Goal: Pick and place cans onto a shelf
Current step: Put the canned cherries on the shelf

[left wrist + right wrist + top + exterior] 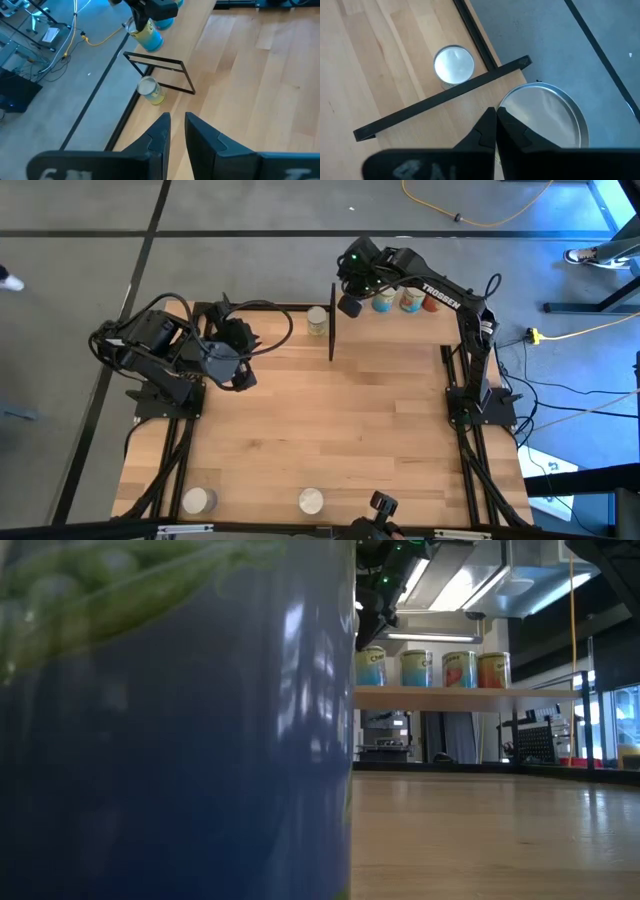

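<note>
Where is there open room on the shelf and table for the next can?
Free: the shelf strip in front of its four cans, and the table middle between the left tool, the shelf and two near-edge cans. Crowded: the shelf's back row, where the right tool hangs, and the yellowish can beside the end frame.

- The bench (pixel 330 430) is light wood in narrow planks, smooth with a soft sheen.
- The shelf (pixel 470 697) is pale wood; its frame (pixel 160 75) is thin black metal, matt.
- The cans (pixel 430 669) carry glossy printed labels; one lid (pixel 453 64) is silvery metal, brushed and bright.
- The left gripper (pixel 175 131) has dark matt fingers (pixel 160 132) that look like plastic.
- The floor (pixel 80 270) is grey, dull and slightly mottled.
</note>
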Tool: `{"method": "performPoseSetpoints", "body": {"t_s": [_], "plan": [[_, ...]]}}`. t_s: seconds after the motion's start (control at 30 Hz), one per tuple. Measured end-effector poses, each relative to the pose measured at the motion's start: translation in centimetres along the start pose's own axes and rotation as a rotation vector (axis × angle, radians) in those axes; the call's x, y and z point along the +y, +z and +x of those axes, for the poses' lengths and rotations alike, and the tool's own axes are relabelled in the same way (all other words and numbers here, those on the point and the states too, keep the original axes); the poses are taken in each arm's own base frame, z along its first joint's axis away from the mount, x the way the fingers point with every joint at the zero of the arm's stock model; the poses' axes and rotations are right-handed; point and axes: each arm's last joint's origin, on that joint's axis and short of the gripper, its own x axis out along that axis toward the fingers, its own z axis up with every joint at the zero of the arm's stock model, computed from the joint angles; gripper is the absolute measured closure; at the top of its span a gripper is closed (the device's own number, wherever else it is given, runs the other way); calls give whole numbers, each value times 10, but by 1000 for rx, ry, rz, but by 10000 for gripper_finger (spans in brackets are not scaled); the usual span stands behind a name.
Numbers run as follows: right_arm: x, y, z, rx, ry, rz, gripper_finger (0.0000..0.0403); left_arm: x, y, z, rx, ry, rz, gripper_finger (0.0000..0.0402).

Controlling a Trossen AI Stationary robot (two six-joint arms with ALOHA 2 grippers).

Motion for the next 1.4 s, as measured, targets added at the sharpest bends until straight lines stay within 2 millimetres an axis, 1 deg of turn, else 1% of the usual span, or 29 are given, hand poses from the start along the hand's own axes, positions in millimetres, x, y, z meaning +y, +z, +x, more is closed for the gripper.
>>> {"method": "performPoseSetpoints", "body": {"t_s": [1.03,1.17,1.4], "plan": [[1,-3,-1,28,7,2,390,0,0,0,0,0,1,351],[1,-3,-1,26,7,3,390,0,0,0,0,0,24,351],[2,-3,-1,25,33,-1,390,1,0,1,1,3,23,351]]}}
